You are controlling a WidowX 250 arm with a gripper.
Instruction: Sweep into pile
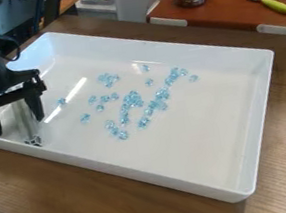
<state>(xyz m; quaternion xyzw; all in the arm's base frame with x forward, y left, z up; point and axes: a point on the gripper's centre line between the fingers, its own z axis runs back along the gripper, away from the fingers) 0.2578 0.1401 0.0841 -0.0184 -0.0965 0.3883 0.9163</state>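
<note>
Your tool (17,126) stands wide, over one end of the white tray (153,178) on the bench (106,205). Out beside the tool, you have blue beads (132,99) scattered in loose clusters inside the tray, a single one near its closer finger (35,107).
</note>
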